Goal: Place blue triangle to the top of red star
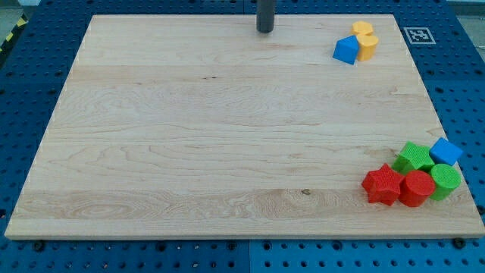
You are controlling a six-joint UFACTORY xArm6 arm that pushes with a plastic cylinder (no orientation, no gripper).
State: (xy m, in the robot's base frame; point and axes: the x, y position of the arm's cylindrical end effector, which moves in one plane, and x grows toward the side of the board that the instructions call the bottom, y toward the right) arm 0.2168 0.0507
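Observation:
The blue triangle [346, 50] lies near the board's top right, touching a yellow block [366, 45] on its right. The red star [383, 185] lies at the bottom right, at the left end of a cluster of blocks. My tip [264, 29] stands at the top edge of the board, near the middle, well left of the blue triangle and far above the red star. It touches no block.
Beside the red star are a red cylinder [416, 187], a green cylinder [445, 180], a green star-like block [414, 158] and a blue cube [446, 152]. A second yellow block [362, 28] sits above the first. A printed marker [417, 35] is off the board's top right corner.

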